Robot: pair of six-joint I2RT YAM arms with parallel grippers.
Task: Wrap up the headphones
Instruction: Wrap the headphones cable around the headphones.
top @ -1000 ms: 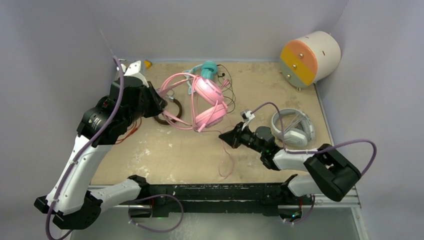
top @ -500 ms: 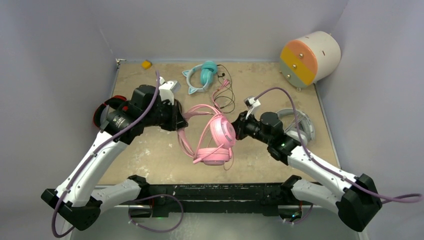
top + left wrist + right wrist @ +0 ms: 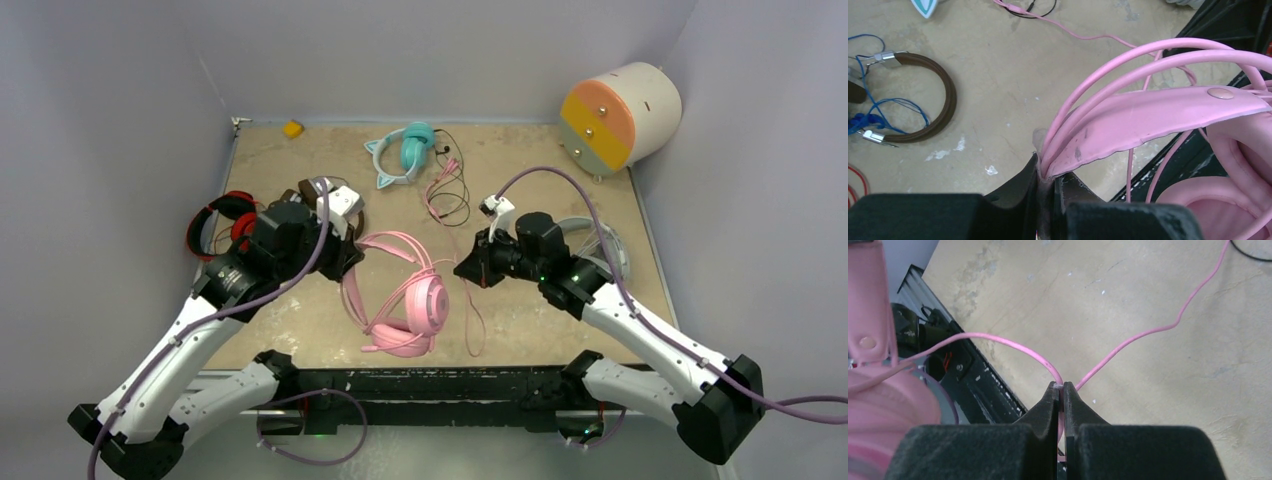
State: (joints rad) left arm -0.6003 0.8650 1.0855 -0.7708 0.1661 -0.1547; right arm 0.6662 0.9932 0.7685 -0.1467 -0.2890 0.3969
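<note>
The pink headphones (image 3: pixel 405 303) hang tilted over the front middle of the table. My left gripper (image 3: pixel 352 257) is shut on their pink headband (image 3: pixel 1128 117), with the band's thin wires pinched between the jaws (image 3: pixel 1048 170). My right gripper (image 3: pixel 1063 386) is shut on the thin pink cable (image 3: pixel 1148 332), just right of the ear cups (image 3: pixel 465 270); the cable loops down toward the table's front edge (image 3: pixel 474 340). A brown pair with a blue cord (image 3: pixel 935 107) lies left of my left gripper. A grey-white pair (image 3: pixel 605 250) lies behind my right arm, mostly hidden.
Teal cat-ear headphones (image 3: pixel 400 150) with a black cord lie at the back middle. Red headphones (image 3: pixel 225 220) sit at the left edge. A cylinder with orange and green faces (image 3: pixel 620 115) stands at the back right, and a small yellow piece (image 3: pixel 292 128) at the back left.
The left arm has carried the pink headphones from the middle toward the table's front. The left arm swung nearer, uncovering the red pair. Both grippers stayed shut.
</note>
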